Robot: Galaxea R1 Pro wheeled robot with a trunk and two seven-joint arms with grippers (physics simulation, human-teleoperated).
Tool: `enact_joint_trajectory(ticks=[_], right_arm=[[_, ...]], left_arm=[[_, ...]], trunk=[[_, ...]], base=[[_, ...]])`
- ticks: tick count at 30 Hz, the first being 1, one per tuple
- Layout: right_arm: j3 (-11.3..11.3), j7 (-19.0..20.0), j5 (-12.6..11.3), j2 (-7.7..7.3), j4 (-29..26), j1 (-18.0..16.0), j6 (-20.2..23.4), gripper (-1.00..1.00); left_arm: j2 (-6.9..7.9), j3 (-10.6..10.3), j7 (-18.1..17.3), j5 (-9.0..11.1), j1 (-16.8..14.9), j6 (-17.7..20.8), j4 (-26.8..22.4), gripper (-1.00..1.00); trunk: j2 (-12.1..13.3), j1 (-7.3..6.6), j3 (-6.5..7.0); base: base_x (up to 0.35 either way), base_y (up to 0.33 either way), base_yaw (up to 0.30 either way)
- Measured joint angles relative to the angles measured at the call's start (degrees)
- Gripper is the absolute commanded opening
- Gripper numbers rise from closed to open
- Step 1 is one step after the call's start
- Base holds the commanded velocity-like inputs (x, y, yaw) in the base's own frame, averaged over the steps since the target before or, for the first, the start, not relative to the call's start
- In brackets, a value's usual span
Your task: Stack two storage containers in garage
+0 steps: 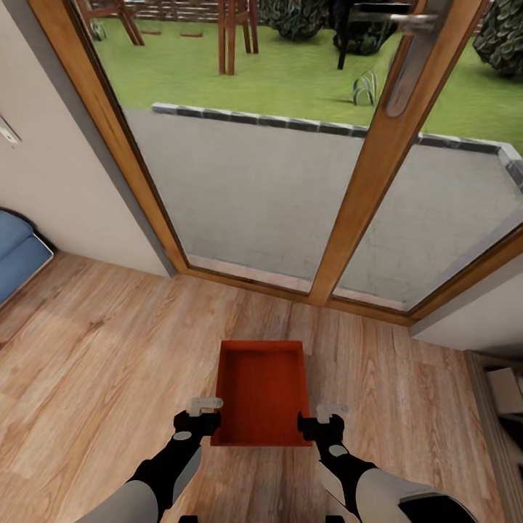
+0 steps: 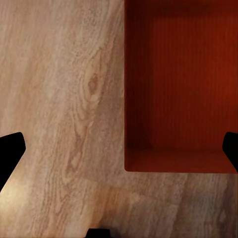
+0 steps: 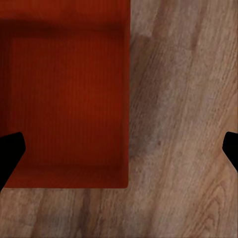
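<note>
Resting on light wood-plank flooring (image 1: pixel 94 363): orange-red rectangular open box (image 1: pixel 262 392), probably stiff, light; gripping opposite long walls advisable, left gripper (image 1: pixel 206 412), right gripper (image 1: pixel 325 419) spread wide.

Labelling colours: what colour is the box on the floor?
Orange-red box, plain; head view shows it best.

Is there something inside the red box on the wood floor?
No, the head view shows the box with a bare red bottom and nothing in it.
</note>
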Motion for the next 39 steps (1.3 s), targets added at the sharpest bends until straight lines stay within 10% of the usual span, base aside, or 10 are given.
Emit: enact_joint_trajectory(ticks=[39], right_arm=[[-0.1, -0.1, -0.1, -0.24, 0.0, 0.0, -0.3, 1.0]], left_arm=[[0.0, 0.2, 0.9, 0.1, 0.0, 0.0, 0.1, 1.0]], trunk=[[-15.6, 8.57, -7.0]], base=[[0.0, 0.0, 0.0]])
